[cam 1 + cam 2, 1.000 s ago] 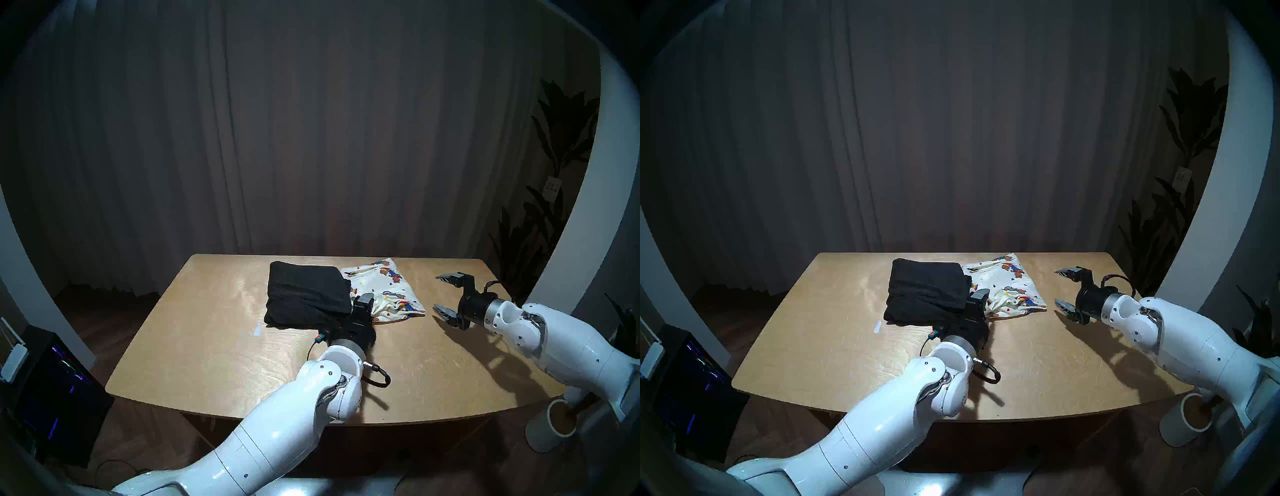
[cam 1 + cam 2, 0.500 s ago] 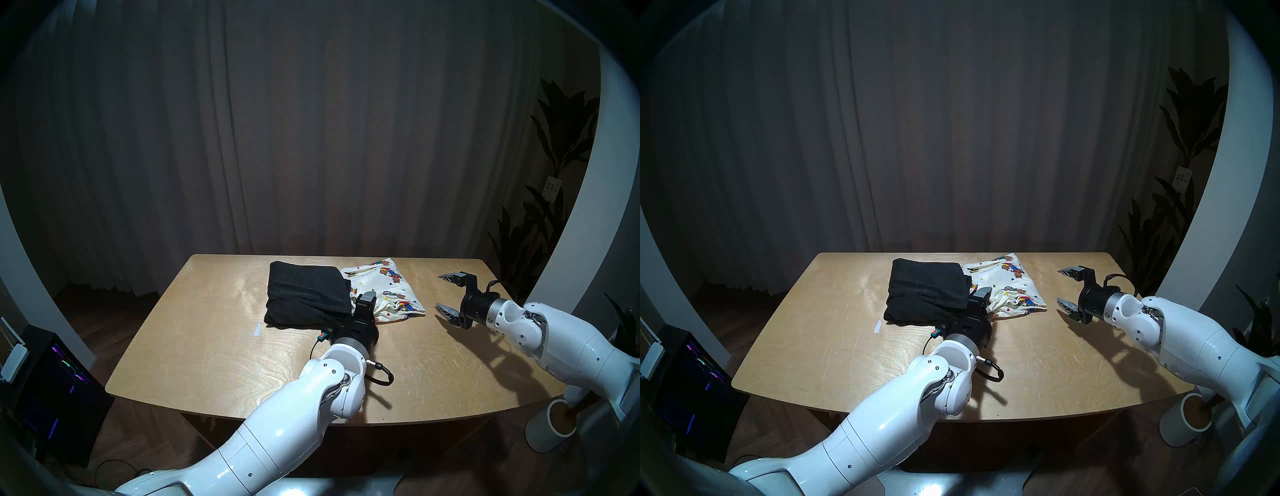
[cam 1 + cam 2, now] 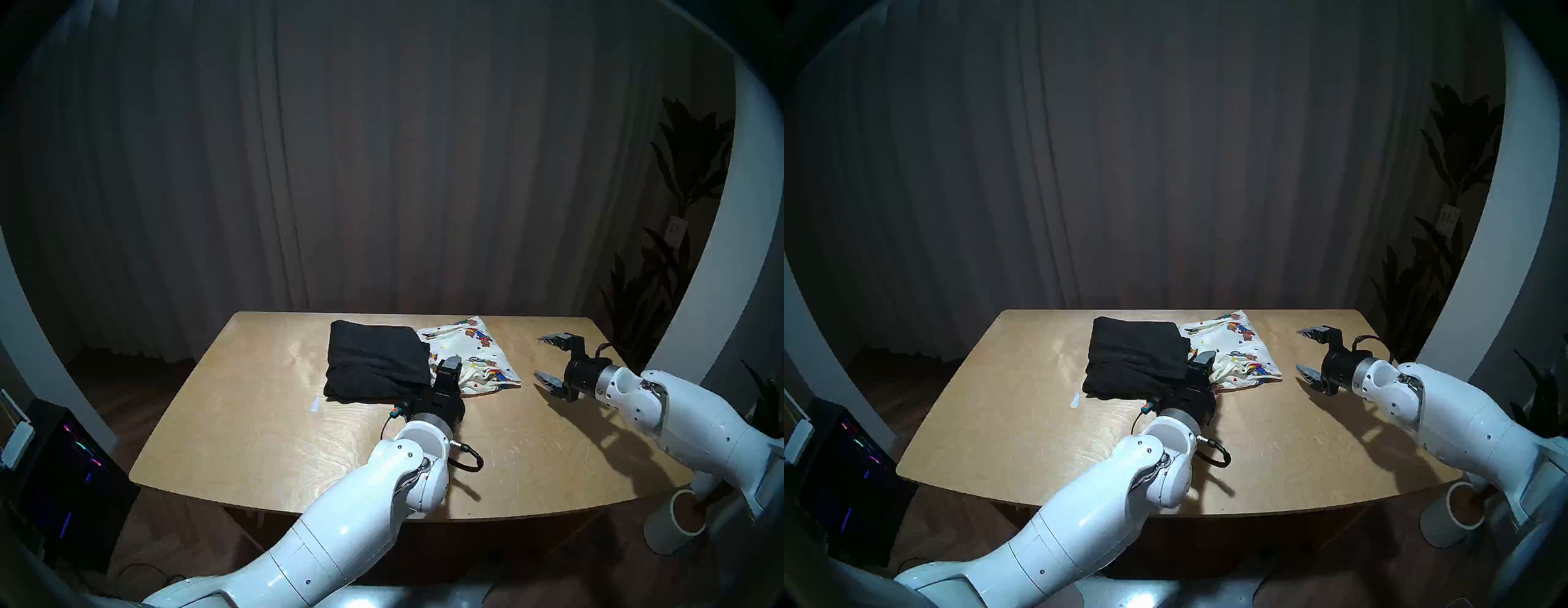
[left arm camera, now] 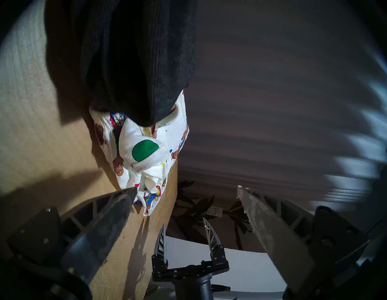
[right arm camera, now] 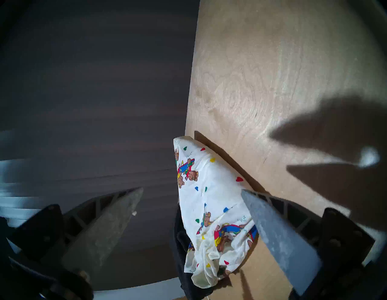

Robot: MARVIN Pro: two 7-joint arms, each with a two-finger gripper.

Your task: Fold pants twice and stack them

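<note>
Nearest the robot, the left gripper (image 4: pixel 186 189) sits low over the table (image 3: pixel 254 424) with its fingers spread and nothing between them. Its lower finger (image 4: pixel 117 209) lies just at the rumpled near end of the cream pants (image 3: pixel 475 361); whether it touches the cloth cannot be told. Just beyond, the black pants (image 3: pixel 375 361) lie folded in a thick bundle, their right edge overlapping the cream pair's left edge.

To the right, the right gripper (image 3: pixel 547 358) hovers above the table with its fingers also spread and empty, near the cream pair's right edge but apart from it.

The cream pair looks only loosely folded, with its near end bunched, so the step in hand is probably tidying or finishing that fold before stacking. To do it well, each gripper should pinch only cream cloth at a near corner, the left one keeping clear of the black bundle so that fold is not dragged open. Lifting both corners together and laying them flat should avoid trapping the bunched cloth. The far edge lies close to the table's back edge, leaving little room there.
</note>
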